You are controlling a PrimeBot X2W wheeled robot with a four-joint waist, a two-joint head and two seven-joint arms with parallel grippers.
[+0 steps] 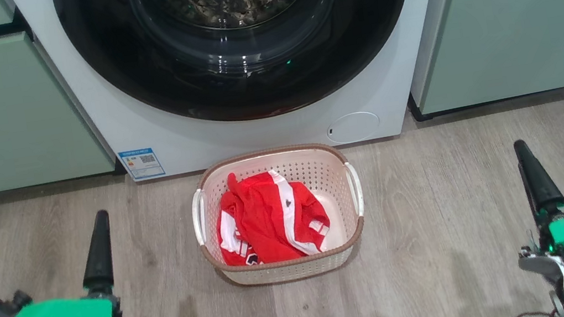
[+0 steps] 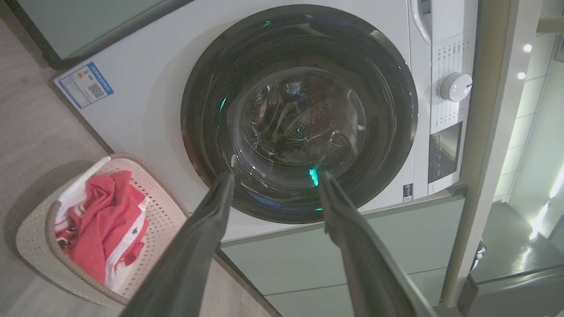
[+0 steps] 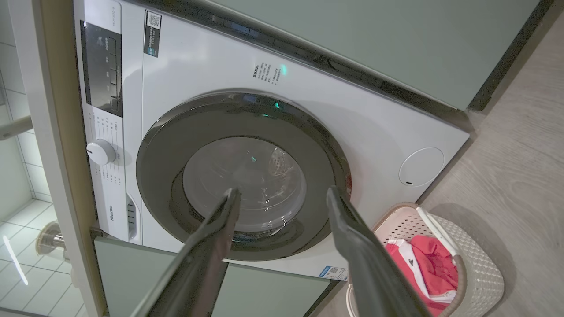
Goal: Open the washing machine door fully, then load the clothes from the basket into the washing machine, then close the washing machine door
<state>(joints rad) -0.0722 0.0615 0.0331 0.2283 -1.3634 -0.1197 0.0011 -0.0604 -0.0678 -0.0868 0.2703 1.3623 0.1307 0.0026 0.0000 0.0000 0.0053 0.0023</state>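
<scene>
The left gripper [image 2: 276, 176] and right gripper [image 3: 283, 190] stood wide, empty. The washing machine door [image 1: 101, 68] was shut; its swing might clip the basket [image 1: 334, 153] on the floor below.

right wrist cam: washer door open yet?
No, the washing machine door is shut, its black rim flush against the white front of the washing machine.

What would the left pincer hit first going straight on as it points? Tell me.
Probably the closed washing machine door, near its centre; the open left pincer points there, though distance is unclear.
</scene>
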